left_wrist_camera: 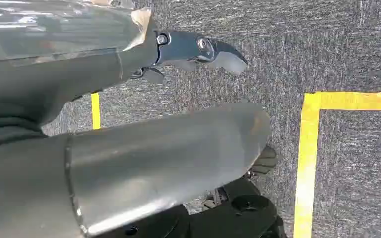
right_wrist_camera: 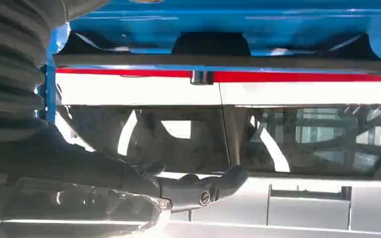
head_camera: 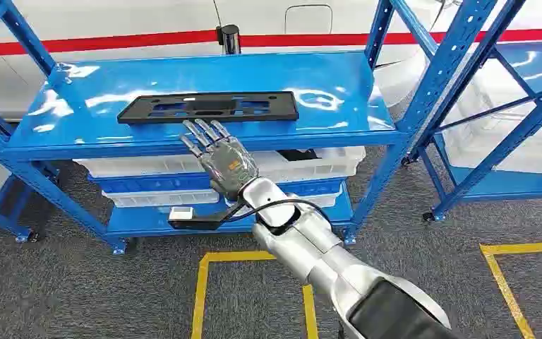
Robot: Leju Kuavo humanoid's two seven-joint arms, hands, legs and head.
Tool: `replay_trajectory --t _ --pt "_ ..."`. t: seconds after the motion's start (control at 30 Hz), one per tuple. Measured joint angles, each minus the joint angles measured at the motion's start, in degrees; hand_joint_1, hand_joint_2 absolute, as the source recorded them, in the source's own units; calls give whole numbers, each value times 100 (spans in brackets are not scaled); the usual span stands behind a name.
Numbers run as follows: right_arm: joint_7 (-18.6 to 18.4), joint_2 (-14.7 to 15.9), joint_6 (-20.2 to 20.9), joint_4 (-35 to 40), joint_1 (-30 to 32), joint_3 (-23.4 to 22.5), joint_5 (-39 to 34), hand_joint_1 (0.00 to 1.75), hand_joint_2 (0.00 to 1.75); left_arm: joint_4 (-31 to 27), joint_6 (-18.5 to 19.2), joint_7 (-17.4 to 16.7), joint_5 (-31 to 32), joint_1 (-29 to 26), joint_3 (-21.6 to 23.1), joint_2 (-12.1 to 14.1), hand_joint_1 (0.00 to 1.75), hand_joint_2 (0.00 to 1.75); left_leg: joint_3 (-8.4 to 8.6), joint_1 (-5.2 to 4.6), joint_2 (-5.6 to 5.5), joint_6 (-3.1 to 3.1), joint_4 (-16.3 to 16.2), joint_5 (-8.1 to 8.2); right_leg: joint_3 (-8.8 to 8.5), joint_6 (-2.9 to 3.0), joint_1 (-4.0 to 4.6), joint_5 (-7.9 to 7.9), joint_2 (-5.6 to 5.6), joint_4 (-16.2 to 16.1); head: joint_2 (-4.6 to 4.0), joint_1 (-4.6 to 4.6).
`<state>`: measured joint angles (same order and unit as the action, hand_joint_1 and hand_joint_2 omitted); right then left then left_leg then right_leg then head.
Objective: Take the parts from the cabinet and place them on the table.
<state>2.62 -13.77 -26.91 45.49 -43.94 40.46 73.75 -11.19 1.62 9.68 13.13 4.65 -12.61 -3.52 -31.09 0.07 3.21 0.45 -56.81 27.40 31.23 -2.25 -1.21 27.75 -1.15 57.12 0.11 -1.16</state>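
Observation:
A flat black plastic part (head_camera: 208, 107) with several cut-outs lies on the top shelf of the blue cabinet (head_camera: 339, 106), near its front edge. My right hand (head_camera: 219, 159) is raised just in front of that shelf edge, slightly below the part, fingers straight and apart, holding nothing. In the right wrist view the black part (right_wrist_camera: 218, 54) lies beyond my right hand (right_wrist_camera: 198, 191), apart from the fingertips. My left hand (left_wrist_camera: 178, 99) hangs over the grey carpet, its thumb and fingers apart with nothing in them.
White bins (head_camera: 310, 166) sit on the lower shelves. A second blue rack (head_camera: 508, 120) stands to the right. Yellow tape (head_camera: 201, 289) marks the carpet. A white car body with a red stripe (head_camera: 148, 44) is behind the cabinet.

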Motion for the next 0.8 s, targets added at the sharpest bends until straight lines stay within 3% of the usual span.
replay_trajectory --t 0.37,0.57,0.73,0.77,0.8 --pt "-79 -31 50 -105 0 -11 48 0 175 0 -53 -33 72 7 2 -11 0 0 0 0 0 0 0 0 0 0 0 0 0 0 0 0" --pt "-48 -77 76 -140 -1 -7 61 0 175 0 -61 -41 72 9 0 2 0 0 -44 2 -2 10 -53 8 1 -8 -53 -6 -1 -5 0 0" --pt "18 -155 70 -147 -9 0 55 0 175 -2 -114 -26 74 10 0 9 0 0 -43 8 -4 100 -13 14 -21 -63 -32 -21 -4 -49 0 0" --pt "35 -162 57 -157 -5 -2 68 0 175 -4 -129 -22 74 8 0 -4 0 0 16 75 21 133 60 -31 45 -73 -34 21 12 34 0 -6" --pt "48 -166 52 -162 -19 0 68 0 175 -4 -142 -11 74 15 0 -9 0 0 31 74 20 164 86 -41 148 -54 -29 111 32 245 0 -9"
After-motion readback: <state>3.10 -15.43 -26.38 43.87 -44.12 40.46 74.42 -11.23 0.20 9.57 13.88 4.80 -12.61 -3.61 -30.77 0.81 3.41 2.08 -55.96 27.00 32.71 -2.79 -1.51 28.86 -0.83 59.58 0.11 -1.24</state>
